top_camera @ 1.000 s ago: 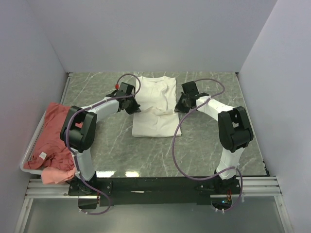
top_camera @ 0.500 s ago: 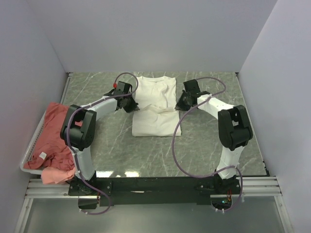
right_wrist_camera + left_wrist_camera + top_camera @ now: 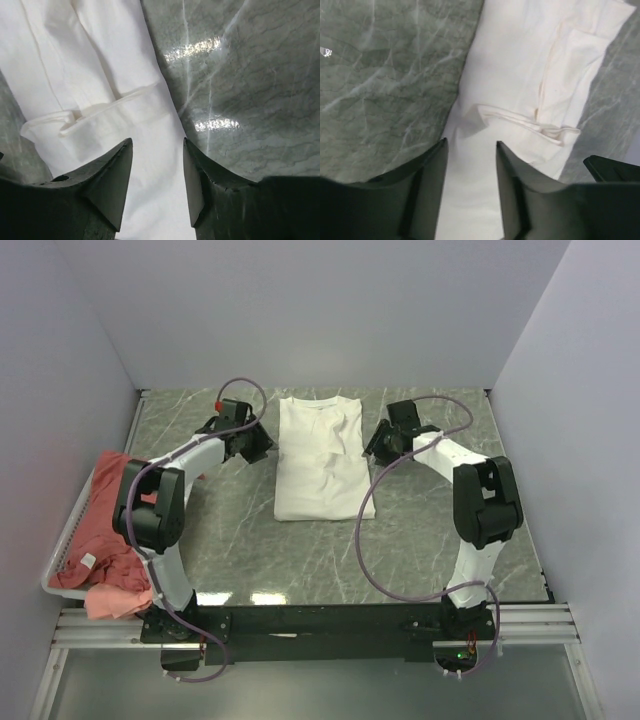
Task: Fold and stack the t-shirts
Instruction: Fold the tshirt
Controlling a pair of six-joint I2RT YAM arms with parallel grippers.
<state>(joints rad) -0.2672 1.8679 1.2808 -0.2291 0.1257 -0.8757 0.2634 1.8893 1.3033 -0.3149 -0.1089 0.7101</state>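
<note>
Tabletop (image 3: pixel 440 530), veined grey-green, carries white t-shirt (image 3: pixel 318 455); pale walls (image 3: pixel 320 310) around.

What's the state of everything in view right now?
white t-shirt: sleeves folded in, long narrow rectangle, flat on the table, not held
pink t-shirts: unfolded, crumpled heap in the basket
wire basket: at the table's left edge, holding the pink t-shirts
left gripper: fingers open, empty, over the white shirt's left edge
right gripper: fingers open, empty, over its right edge
</note>
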